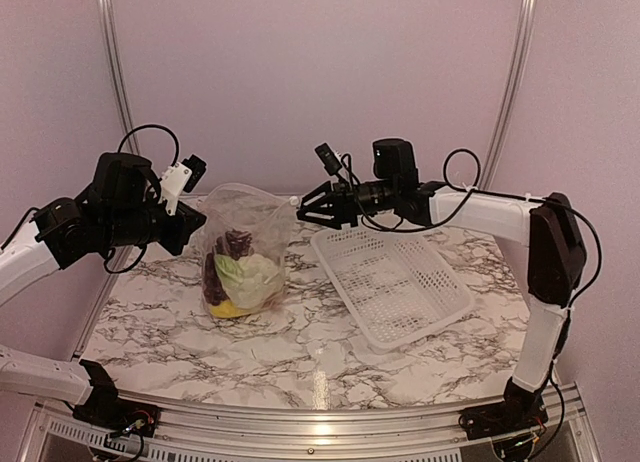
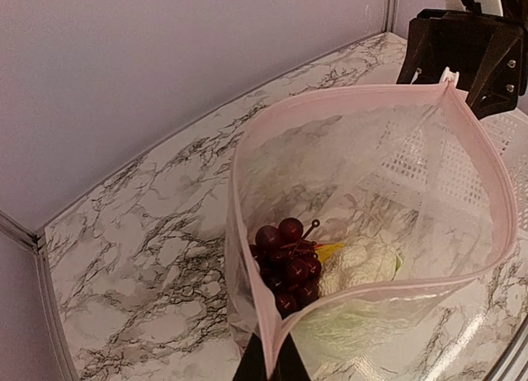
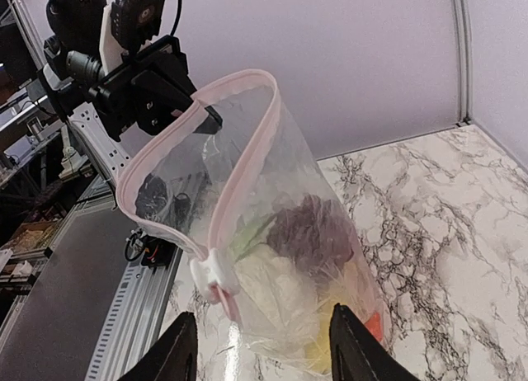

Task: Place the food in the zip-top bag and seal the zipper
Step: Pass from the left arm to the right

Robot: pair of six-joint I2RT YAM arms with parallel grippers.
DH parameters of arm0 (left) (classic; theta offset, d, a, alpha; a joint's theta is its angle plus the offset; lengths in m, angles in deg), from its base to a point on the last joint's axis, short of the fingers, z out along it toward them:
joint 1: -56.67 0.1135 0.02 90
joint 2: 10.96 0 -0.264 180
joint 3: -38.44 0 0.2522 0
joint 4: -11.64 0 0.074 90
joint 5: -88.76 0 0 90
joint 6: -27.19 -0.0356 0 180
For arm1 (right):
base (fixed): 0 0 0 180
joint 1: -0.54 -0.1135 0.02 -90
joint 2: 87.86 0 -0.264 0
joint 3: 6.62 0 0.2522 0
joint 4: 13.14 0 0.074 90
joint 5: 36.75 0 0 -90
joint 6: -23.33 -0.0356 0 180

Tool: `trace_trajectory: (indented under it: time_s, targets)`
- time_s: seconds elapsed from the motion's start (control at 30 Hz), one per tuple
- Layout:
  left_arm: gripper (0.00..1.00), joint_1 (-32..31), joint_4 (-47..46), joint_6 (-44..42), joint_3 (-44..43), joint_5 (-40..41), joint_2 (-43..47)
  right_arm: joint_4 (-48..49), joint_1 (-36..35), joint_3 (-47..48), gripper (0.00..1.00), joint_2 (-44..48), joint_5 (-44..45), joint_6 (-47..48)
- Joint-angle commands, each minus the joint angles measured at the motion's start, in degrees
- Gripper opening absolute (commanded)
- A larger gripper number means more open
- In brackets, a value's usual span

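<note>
Sealing looked like the step in hand, since the food lay low inside the zip-top bag. The bag stood upright on the table between the two arms. A grape bunch and cauliflower showed through the open mouth, with a yellow piece at the bottom.

The left jaws were clenched on the left-hand corner of the zipper, pinching both lips together there. The right jaws were spread apart, straddling the opposite corner, where a small white slider tab sat on the strip. They grasped nothing that I could see. Between the two corners the mouth bowed wide open.

To do this well, I judged, the right jaws should first close on that corner and draw the strip taut against the left hold, so the lips lie flat together before anything runs along them. Slack would probably let them buckle. The film looked thin and crinkly, so a hard pull might slip it from the left pinch or tip the load.

A white basket lay just beside the bag under the right arm, and its rim could catch a low sweep. The wall stood close behind.
</note>
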Motion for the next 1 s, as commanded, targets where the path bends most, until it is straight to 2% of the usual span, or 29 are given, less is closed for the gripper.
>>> trace_trajectory:
  time_s: [0.0, 0.07, 0.3, 0.57, 0.7, 0.87, 0.93, 0.97]
  targets:
    - [0.01, 0.3, -1.8, 0.6, 0.3, -0.3, 1.0, 1.0, -1.5, 4.8, 0.51, -3.0, -0.1, -0.4]
    - [0.01, 0.3, -1.7, 1.0, 0.5, -0.2, 1.3, 1.6, -2.3, 5.5, 0.5, -3.6, -0.4, -0.8]
    - [0.01, 0.3, -2.0, 1.3, -0.2, -0.2, 1.2, 6.2, -3.6, 3.0, 0.31, -3.6, -1.6, -3.9]
    - [0.01, 0.3, -1.7, 1.2, -1.0, -0.1, 0.6, 9.1, -3.7, 0.8, 0.0, -1.8, -0.7, -6.1]
    - [0.01, 0.4, -1.3, 0.2, -1.6, 0.9, 0.9, 3.8, -3.7, 0.8, 0.0, 1.3, 2.4, -3.2]
    - [0.02, 0.6, -4.5, 0.0, -1.9, 1.4, 4.1, -4.9, -4.1, -0.7, 0.0, 9.1, 11.4, 0.1]
    - [0.07, 0.6, -5.2, 0.0, -1.0, -0.3, 4.7, -10.2, -4.7, 0.4, 0.0, 11.2, 15.6, 0.9]
    - [0.13, 0.6, -5.2, -0.4, -0.5, -2.0, 4.7, -13.4, -5.2, 1.5, 0.0, 11.7, 17.6, 1.2]
